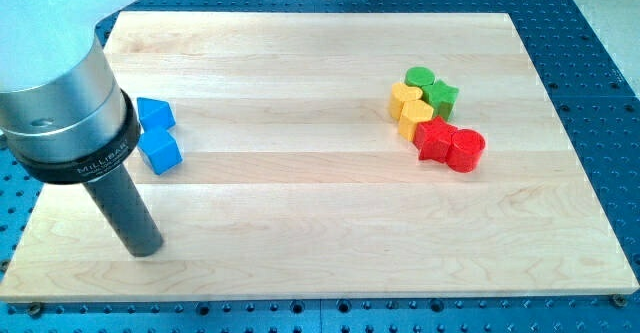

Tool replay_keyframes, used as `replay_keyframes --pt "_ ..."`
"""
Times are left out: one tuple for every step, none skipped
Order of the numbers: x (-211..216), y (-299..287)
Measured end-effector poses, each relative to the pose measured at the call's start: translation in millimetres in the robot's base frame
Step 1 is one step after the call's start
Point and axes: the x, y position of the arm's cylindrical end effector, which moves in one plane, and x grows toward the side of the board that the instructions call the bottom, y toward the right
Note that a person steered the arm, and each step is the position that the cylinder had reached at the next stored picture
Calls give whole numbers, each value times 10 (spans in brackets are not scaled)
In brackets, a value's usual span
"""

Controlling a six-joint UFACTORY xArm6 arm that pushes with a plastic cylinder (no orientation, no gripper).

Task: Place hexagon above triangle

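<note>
The yellow hexagon [416, 116] lies in a tight cluster at the view's right. It touches a yellow heart-like block [403, 97] above it and a red star [434, 139] below it. The blue triangle [155, 113] lies at the view's left, just right of the arm's grey collar, with a blue cube [160, 152] just below it. My tip [143, 249] rests on the board at the lower left, below and slightly left of the blue cube, touching no block and far from the hexagon.
A green circle [419, 76] and a green star [441, 97] sit at the top of the right cluster, and a red cylinder [466, 150] at its lower right. The wooden board [300, 223] lies on a blue perforated table. The arm's grey body covers the top left corner.
</note>
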Motion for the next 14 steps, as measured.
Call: replay_keyframes --pt "-10 -38" --pt "-2 -38" --pt "-1 -42" --pt "-165 -42" --pt "-169 9" --pt "-351 41" --pt "-468 370" --pt "-562 961" --pt "-272 1922" --pt "-264 2971" --pt "-608 3596" --pt "-917 3771" --pt "-1061 3796" --pt "-1106 3823"
